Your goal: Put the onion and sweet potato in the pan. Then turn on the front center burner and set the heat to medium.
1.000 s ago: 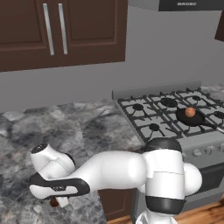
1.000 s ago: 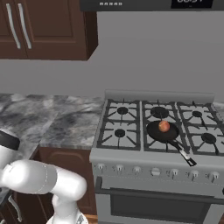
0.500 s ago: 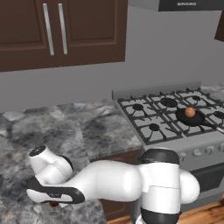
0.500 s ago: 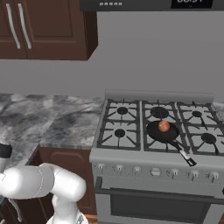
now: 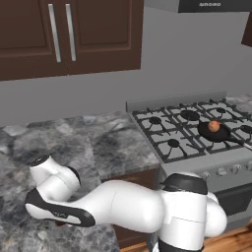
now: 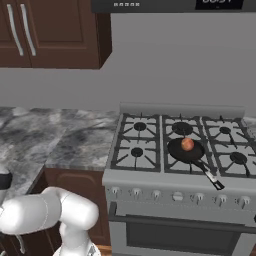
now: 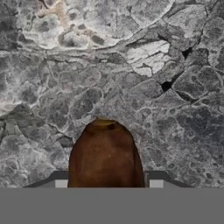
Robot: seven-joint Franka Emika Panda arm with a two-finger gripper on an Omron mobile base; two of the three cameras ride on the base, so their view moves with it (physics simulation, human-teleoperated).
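Note:
The sweet potato (image 7: 104,151), a reddish-brown tuber, is held just above the grey granite counter (image 7: 131,65). My gripper (image 7: 105,182) is shut on it, with a finger pad (image 7: 61,181) pressed to each side. In the left base view my arm bends down and left to the counter's front edge, and the hand (image 5: 55,212) covers the fingers. The onion (image 6: 187,144) (image 5: 213,126) sits inside the black pan (image 6: 175,150) (image 5: 222,134). The pan stands on the front center burner and hides its cap; the handle (image 6: 207,172) points to the front right.
The steel range has grates on the side burners (image 6: 136,151) (image 6: 238,158) and a row of knobs (image 6: 175,196) on its front. Granite counter (image 5: 98,147) lies left of the range. Dark wood cabinets (image 5: 64,34) hang above.
The jaws went from wide open to shut on the sweet potato. The hand rose a little from the counter. Onion and pan stayed put.

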